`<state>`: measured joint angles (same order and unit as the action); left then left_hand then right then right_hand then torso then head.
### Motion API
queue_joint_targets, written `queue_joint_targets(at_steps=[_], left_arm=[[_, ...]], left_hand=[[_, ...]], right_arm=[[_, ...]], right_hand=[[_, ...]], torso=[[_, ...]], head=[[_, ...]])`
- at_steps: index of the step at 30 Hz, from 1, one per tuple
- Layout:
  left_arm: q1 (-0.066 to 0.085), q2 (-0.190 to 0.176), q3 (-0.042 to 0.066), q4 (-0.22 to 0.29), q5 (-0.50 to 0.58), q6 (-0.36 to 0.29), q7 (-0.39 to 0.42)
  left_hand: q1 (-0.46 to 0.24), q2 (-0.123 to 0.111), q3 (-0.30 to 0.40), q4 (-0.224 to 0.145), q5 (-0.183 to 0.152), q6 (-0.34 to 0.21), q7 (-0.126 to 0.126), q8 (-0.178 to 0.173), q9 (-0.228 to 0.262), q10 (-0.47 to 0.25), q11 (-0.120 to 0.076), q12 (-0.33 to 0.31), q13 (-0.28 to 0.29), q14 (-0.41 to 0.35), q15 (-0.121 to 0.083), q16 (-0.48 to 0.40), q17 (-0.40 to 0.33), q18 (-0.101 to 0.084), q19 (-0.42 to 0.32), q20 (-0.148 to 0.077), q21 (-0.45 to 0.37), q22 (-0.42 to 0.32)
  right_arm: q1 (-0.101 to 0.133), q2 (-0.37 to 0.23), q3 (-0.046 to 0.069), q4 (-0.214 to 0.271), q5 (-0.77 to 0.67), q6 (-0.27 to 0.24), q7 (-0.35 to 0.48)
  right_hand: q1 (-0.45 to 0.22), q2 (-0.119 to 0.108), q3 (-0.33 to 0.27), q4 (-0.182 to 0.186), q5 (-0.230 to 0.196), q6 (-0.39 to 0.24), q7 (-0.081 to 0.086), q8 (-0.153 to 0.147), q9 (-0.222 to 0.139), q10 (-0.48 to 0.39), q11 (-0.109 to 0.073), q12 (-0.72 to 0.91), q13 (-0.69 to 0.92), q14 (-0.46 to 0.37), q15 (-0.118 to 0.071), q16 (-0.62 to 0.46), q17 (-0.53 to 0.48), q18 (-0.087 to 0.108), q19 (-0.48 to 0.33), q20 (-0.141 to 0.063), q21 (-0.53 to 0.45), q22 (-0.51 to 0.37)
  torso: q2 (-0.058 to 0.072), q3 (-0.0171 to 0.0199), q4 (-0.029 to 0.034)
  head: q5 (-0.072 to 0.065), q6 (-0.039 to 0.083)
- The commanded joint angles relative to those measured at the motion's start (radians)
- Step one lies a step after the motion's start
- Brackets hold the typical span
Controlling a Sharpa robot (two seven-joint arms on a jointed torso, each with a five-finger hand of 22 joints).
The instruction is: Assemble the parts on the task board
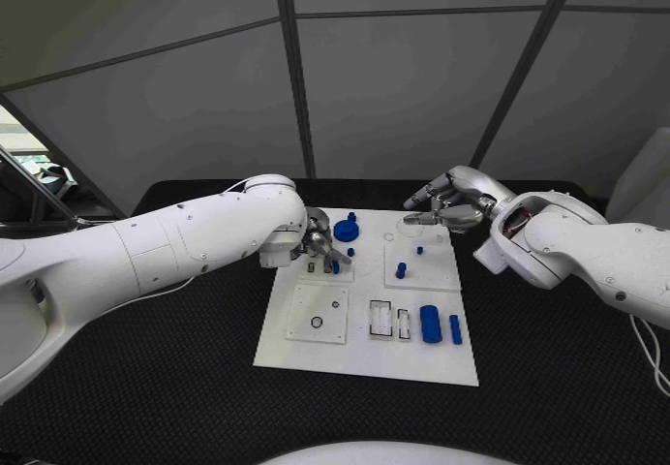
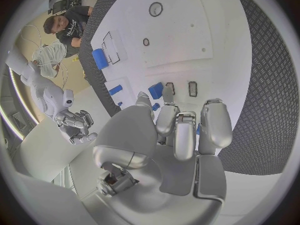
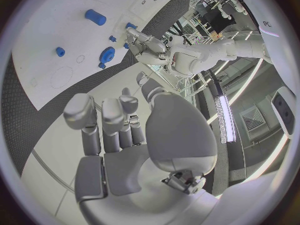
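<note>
The white task board (image 1: 366,344) lies mid-table. On it are a round blue disc (image 1: 347,231), several small blue pegs (image 1: 401,270), a thick blue cylinder (image 1: 430,324) and a slim blue bar (image 1: 455,329). My left hand (image 1: 319,250) hovers low over the board's far left part, fingers curled down beside a blue block (image 2: 155,90). A bit of blue (image 2: 198,130) shows between its fingers (image 2: 181,130); whether it is held is unclear. My right hand (image 1: 440,208) hangs above the board's far right edge, fingers (image 3: 103,120) loosely bent and apart from the thumb, holding nothing.
Rectangular slots (image 1: 380,318) and a square plate with a round hole (image 1: 319,315) occupy the board's near half. Black matting (image 1: 167,387) surrounds the board. Grey panel walls stand behind the table.
</note>
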<state>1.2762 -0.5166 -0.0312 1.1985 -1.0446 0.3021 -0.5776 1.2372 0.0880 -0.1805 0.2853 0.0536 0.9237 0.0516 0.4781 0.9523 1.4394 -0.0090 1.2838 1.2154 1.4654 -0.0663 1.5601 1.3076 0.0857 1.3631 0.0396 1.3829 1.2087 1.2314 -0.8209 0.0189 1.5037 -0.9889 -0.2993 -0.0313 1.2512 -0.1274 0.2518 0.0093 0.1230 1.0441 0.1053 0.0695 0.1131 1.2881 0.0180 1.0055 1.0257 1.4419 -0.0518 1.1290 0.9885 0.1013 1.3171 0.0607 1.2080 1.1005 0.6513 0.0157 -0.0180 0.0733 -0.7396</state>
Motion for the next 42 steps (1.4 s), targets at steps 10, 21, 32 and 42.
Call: queue_joint_targets(at_steps=[10,21,32,42], left_arm=[[0.002,0.006,0.000,0.000,0.001,0.022,0.003],[0.001,-0.004,0.000,0.012,0.050,-0.011,0.014],[0.001,-0.053,0.001,0.074,0.115,-0.063,0.000],[0.001,-0.117,0.002,0.161,0.041,-0.154,-0.003]], left_hand=[[0.047,0.031,0.026,-0.025,0.000,-0.005,-0.005,0.003,0.027,0.015,-0.008,0.084,0.236,0.101,-0.008,0.000,0.252,-0.010,-0.004,0.000,0.005,0.003],[0.189,0.063,0.133,-0.134,0.300,-0.026,-0.013,-0.035,0.060,0.013,-0.018,0.074,0.241,0.102,-0.015,0.001,0.254,-0.010,-0.007,-0.008,0.005,0.010],[0.191,0.049,0.221,-0.179,0.338,-0.011,-0.016,-0.016,0.115,0.029,-0.021,0.089,0.253,0.105,-0.017,0.011,0.263,-0.014,0.004,-0.009,0.014,0.034],[0.170,0.031,0.266,-0.197,0.338,-0.012,-0.016,-0.012,0.139,0.032,-0.021,0.088,0.256,0.105,-0.018,0.011,0.263,-0.016,0.011,-0.010,0.020,0.046]], right_arm=[[0.002,0.006,0.001,-0.005,-0.003,-0.004,0.005],[0.002,0.010,0.001,-0.018,-0.003,0.003,0.001],[0.002,0.007,0.001,-0.032,-0.011,0.022,-0.015],[0.002,0.007,0.001,-0.041,-0.013,0.027,-0.016]], right_hand=[[-0.007,0.002,0.002,-0.006,0.004,-0.007,-0.001,-0.006,-0.001,-0.005,0.003,-0.003,-0.002,0.003,0.001,-0.005,-0.002,0.005,-0.001,0.000,-0.002,0.000],[-0.007,0.003,0.003,-0.007,0.005,-0.007,-0.001,-0.006,-0.001,-0.006,0.003,-0.004,-0.003,0.003,0.001,-0.007,-0.003,0.005,-0.001,0.000,-0.003,-0.001],[-0.007,0.003,0.003,-0.007,0.006,-0.007,-0.001,-0.006,-0.001,-0.008,0.003,-0.009,-0.008,0.002,0.001,-0.011,-0.007,0.006,-0.003,0.000,-0.007,-0.005],[-0.011,0.003,0.003,-0.007,0.006,-0.008,0.000,-0.005,-0.001,-0.010,0.003,-0.011,-0.010,0.002,0.001,-0.014,-0.008,0.006,-0.003,0.000,-0.010,-0.008]], torso=[[0.001,-0.0002,-0.0002],[-0.001,-0.0004,0.0013],[-0.001,-0.0001,0.0022],[0.001,0.0000,0.0004]], head=[[0.000,-0.001],[0.001,-0.005],[0.006,-0.005],[0.011,-0.002]])
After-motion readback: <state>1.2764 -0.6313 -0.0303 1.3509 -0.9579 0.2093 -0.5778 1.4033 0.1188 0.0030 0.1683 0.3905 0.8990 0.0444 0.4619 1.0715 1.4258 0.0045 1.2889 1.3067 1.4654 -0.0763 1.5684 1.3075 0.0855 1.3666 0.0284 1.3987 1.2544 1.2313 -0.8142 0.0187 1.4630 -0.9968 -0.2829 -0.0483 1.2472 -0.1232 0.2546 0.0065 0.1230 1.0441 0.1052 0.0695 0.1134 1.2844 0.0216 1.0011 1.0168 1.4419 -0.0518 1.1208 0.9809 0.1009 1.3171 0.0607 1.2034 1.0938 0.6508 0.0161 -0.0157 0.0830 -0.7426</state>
